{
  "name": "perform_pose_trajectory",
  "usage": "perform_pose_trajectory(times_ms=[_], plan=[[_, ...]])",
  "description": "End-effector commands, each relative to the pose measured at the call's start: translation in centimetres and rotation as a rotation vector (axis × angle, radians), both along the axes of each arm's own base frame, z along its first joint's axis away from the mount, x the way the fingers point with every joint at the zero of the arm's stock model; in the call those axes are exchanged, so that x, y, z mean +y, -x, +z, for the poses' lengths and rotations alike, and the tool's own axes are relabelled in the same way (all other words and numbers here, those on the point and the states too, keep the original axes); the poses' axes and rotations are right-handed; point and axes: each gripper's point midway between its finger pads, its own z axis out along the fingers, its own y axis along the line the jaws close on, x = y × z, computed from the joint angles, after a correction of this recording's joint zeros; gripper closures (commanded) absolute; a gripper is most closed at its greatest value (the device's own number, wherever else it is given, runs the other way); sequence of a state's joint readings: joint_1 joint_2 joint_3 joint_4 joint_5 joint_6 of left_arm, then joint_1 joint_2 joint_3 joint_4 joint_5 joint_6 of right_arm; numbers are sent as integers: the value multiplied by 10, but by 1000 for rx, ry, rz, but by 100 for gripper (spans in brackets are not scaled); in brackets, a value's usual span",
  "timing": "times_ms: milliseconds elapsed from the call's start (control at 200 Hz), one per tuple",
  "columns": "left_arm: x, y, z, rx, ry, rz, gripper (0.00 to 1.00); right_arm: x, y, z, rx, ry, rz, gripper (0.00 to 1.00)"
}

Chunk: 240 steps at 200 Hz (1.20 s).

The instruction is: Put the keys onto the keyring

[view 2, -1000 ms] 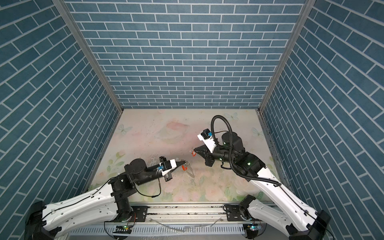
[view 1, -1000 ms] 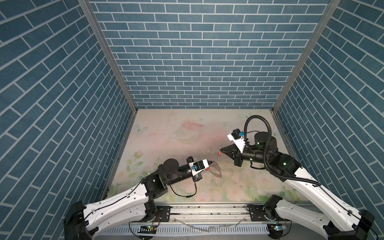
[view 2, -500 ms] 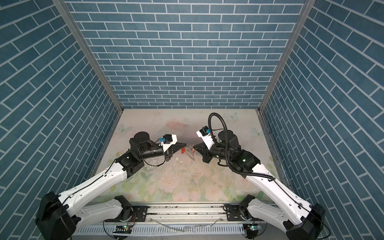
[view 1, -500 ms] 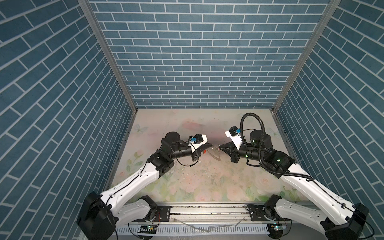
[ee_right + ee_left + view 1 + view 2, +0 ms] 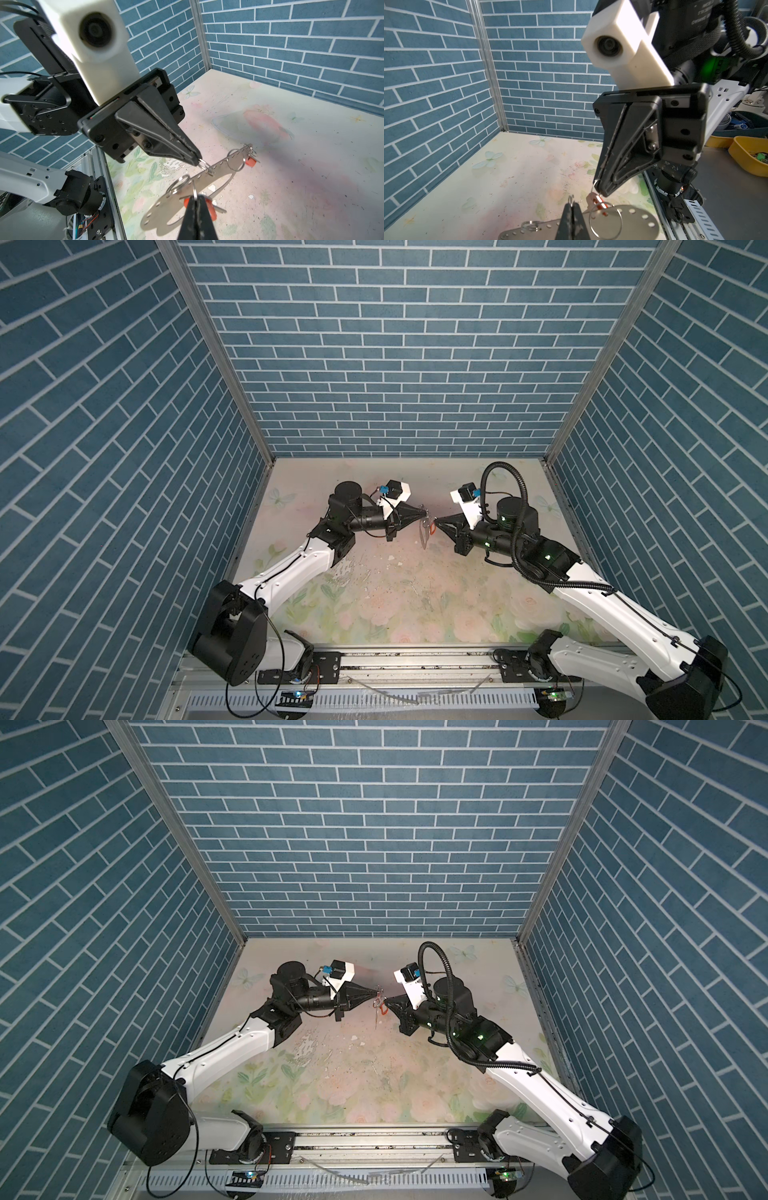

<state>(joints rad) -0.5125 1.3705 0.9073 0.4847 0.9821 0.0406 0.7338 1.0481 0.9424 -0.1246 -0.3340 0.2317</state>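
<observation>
The keyring (image 5: pixel 187 197) is a flat grey metal plate with holes and small silver rings along one edge, held in the air between both grippers. My left gripper (image 5: pixel 198 162) is shut on a small ring at the plate's edge (image 5: pixel 571 198). My right gripper (image 5: pixel 195 198) is shut on a thin ring that carries an orange-tagged key (image 5: pixel 210 205); whether that ring passes through the plate I cannot tell. A second orange-tagged key (image 5: pixel 250 162) hangs at the plate's far end. In both top views the two tips (image 5: pixel 424 512) (image 5: pixel 386 1002) nearly meet, and the keyring (image 5: pixel 424 534) dangles below them.
The floral table (image 5: pixel 374 593) lies below, closed in by blue brick walls on three sides. A metal rail (image 5: pixel 415 664) runs along the front edge. Yellow bins (image 5: pixel 749 153) stand outside the cell.
My left arm has swung up and back from the table's front with the keyring. My right gripper has shifted slightly back, and the two tips are now close together.
</observation>
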Motion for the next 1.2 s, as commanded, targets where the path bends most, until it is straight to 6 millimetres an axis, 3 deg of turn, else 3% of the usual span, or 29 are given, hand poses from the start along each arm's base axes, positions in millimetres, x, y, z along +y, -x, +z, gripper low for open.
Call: perform_pose_trajectory(times_ms=[0,575,1195], plan=[[1,5,26,-66,49,-32,100,0,-8,-4,8,-4,-37,100],[4,11,24,-56,50,-33,100,-3,-8,9,-19,-28,-46,100],[5,9,26,-70,64,-21,100,-1,8,23,-37,-63,26,100]])
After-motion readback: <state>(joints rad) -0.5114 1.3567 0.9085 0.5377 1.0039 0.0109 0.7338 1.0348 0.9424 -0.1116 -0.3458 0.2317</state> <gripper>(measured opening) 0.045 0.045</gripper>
